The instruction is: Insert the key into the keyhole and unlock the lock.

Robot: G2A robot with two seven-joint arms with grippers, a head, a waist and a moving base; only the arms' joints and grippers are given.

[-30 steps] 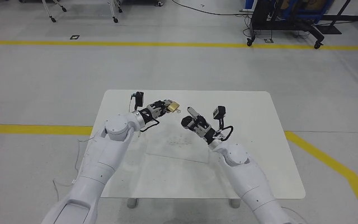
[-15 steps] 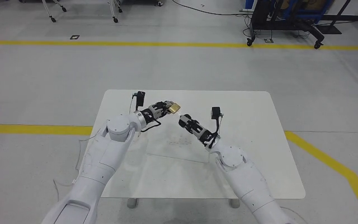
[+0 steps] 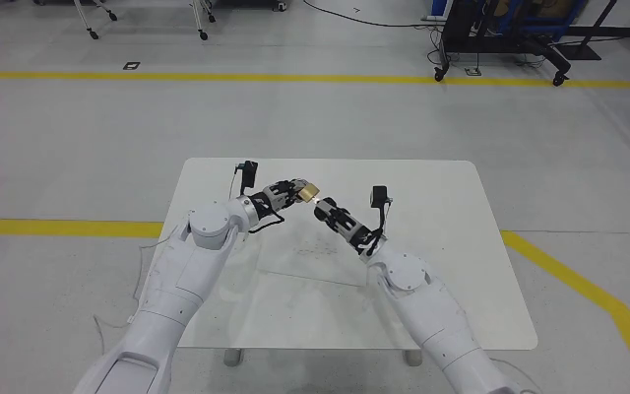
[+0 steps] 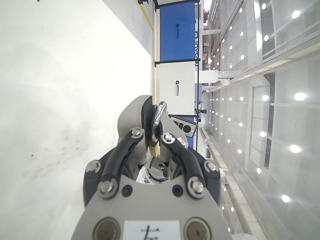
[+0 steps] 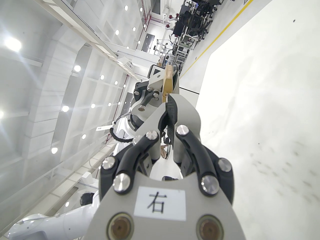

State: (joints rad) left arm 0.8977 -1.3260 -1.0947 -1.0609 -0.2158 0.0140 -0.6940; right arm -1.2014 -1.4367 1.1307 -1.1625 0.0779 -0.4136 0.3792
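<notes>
A brass padlock [image 3: 308, 191] hangs in the air above the far middle of the white table [image 3: 443, 256]. My left gripper [image 3: 296, 190] is shut on it; the left wrist view has the silver shackle [image 4: 158, 112] and a bit of brass body [image 4: 154, 150] pinched between the fingers [image 4: 130, 123]. My right gripper [image 3: 321, 206] meets the padlock [image 5: 168, 81] from the opposite side, its shut tips [image 5: 167, 99] right at the brass body's end. A small brass-coloured bit of the key [image 5: 164, 98] peeks out at those tips; the rest is hidden.
The tabletop under both arms is bare, with faint dark scuffs [image 3: 315, 246] near its middle. Yellow floor lines [image 3: 551, 266] run past the table. Racks and carts [image 3: 502, 30] stand far behind.
My right gripper has swung in toward the padlock, closing the gap until its tips sit at the lock's end. The left gripper with the padlock shifted slightly toward it.
</notes>
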